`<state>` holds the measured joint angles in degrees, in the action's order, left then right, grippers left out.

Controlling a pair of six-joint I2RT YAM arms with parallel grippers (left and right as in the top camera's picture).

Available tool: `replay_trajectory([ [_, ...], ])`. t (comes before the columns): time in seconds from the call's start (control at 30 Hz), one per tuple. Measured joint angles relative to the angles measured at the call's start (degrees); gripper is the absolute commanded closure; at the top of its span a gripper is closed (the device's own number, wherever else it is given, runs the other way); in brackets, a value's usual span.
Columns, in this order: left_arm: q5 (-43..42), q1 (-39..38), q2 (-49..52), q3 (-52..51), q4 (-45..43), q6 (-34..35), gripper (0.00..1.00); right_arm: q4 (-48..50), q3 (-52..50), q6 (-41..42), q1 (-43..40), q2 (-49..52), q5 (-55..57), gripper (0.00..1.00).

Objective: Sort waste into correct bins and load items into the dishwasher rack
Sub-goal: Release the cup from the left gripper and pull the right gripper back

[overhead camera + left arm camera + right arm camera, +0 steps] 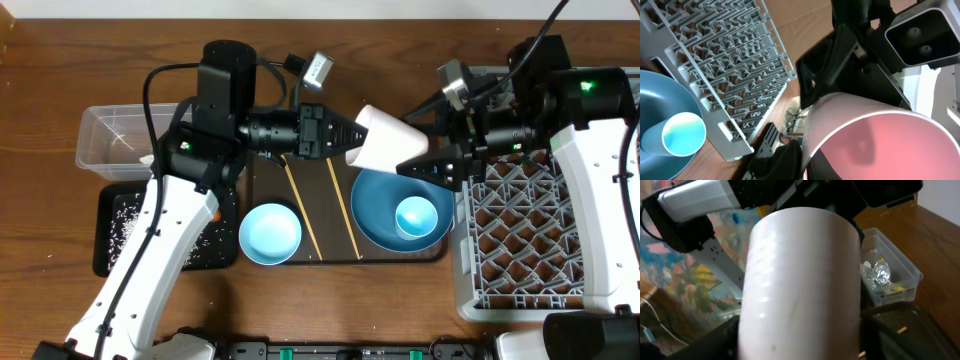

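The small pink cup [385, 138] hangs on its side in the air above the brown tray, held between both arms. My left gripper [350, 142] is shut on its rim, and the cup's pink inside [880, 135] fills the lower right of the left wrist view. My right gripper [428, 163] reaches in from the right. Its dark fingers [715, 340] lie against both sides of the cup's pale wall [800, 280]. The large blue plate [372, 212] holds the light blue cup [416, 217]. On the tray are the pale blue bowl [270, 233] and two chopsticks [300, 205]. The grey dishwasher rack [530, 230] stands at the right.
The brown serving tray [265, 180] lies mid-table under both grippers. At the left stand the clear tub [120, 140], with a shiny wrapper [880, 272] inside, and the black tray [120, 225] strewn with rice. The rack's grid [730, 60] and the plate [660, 95] show below the left wrist.
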<state>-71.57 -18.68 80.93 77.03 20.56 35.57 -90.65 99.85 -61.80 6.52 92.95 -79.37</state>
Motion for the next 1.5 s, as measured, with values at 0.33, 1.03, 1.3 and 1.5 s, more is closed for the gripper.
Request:
replay_trajectory([
  [0.33,0.0,0.2,0.0,0.0,4.7,-2.0,0.91,0.1,-0.2,0.2,0.2,0.0,0.3,0.62],
  [1.03,-0.3,0.2,0.1,0.0,17.5,-11.9,0.83,3.4,-0.7,1.3,1.4,0.0,1.7,0.60],
  [1.3,0.5,0.2,0.1,0.0,18.1,-13.0,0.76,4.7,-0.7,3.0,1.3,0.0,1.9,0.62],
  [1.5,4.0,0.2,0.1,0.0,18.3,-13.2,0.71,5.0,-0.7,4.1,1.0,0.0,2.9,0.61],
])
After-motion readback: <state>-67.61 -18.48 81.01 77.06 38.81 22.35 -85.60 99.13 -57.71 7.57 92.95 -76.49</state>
